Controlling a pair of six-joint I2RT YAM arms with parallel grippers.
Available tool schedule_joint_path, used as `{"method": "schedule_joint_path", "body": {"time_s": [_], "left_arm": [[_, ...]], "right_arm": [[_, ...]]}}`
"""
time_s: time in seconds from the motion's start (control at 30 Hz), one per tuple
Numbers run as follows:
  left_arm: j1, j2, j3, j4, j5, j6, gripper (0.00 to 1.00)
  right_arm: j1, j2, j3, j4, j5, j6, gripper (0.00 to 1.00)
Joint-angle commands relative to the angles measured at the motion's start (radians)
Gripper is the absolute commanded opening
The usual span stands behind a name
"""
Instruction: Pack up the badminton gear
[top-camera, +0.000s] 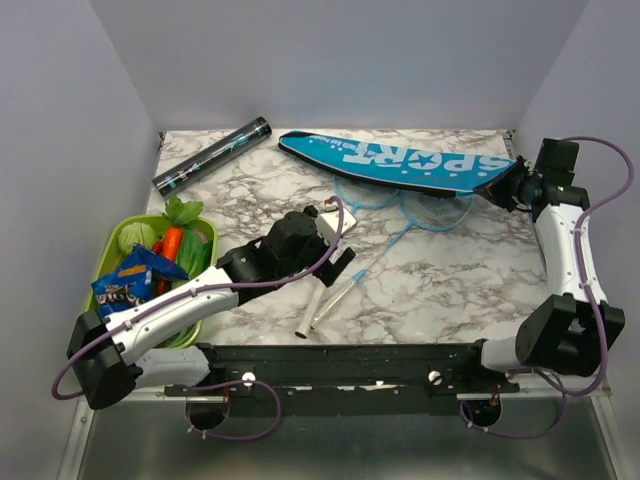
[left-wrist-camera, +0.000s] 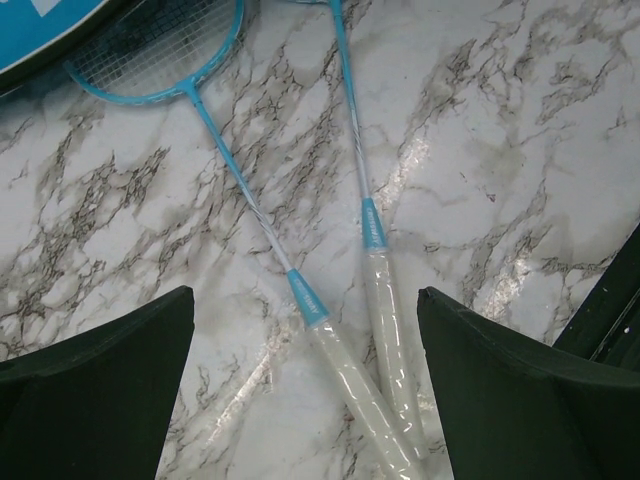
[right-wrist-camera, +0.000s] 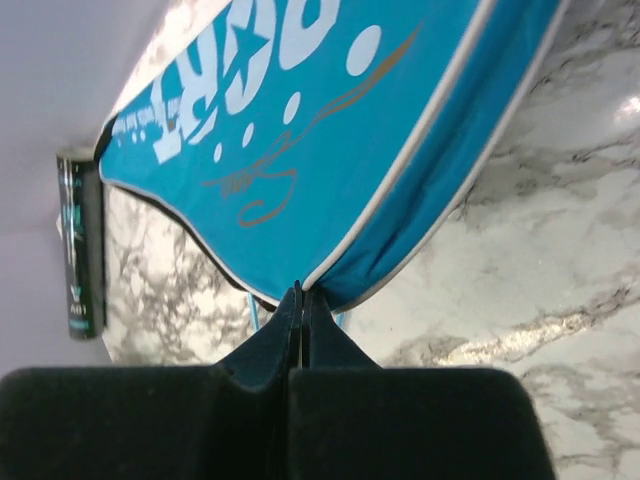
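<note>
Two thin light-blue rackets with white handles (top-camera: 385, 248) lie side by side on the marble-patterned table top (top-camera: 450, 290), and their long axis is what you should mind. In the top view it runs from the handle ends at lower centre up and to the right, to the strung heads tucked against the long blue "SPORT" racket cover (top-camera: 400, 160) in the upper part of the frame. Your left gripper (top-camera: 335, 250) hangs over the handle end, spread wide. In the left wrist view the two white grips (left-wrist-camera: 385, 330) rise from bottom centre between its dark pads (left-wrist-camera: 100, 380) and converge at the bottom edge (they may touch or cross there; I cannot tell which lies on top). The opening sits roughly across that axis, so closing would, I judge, squeeze across the handles rather than along them. The left arm is plainly the nearer one. Your right gripper (top-camera: 512, 185) is at the cover's end in the upper right, pressed together and pinching the cover's white-piped edge. A dark slim tube (top-camera: 212, 155) lies well apart at upper left. I can make out no shuttlecocks.
</note>
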Motion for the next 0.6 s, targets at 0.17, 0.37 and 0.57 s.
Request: {"method": "schedule_joint_path", "body": {"time_s": [0.17, 0.37, 0.57], "left_arm": [[-0.009, -0.113, 0.039, -0.104, -0.086, 0.009, 0.99], [-0.014, -0.118, 0.051, -0.134, -0.107, 0.016, 0.99], [-0.021, -0.084, 0.094, -0.153, -0.135, 0.063, 0.99]], "right_arm": [[0.067, -0.219, -0.116, -0.114, -0.226, -0.221, 0.01], [0.088, -0.423, -0.193, -0.186, -0.258, -0.268, 0.01], [0.104, -0.581, -0.210, -0.260, -0.352, -0.275, 0.01]]}}
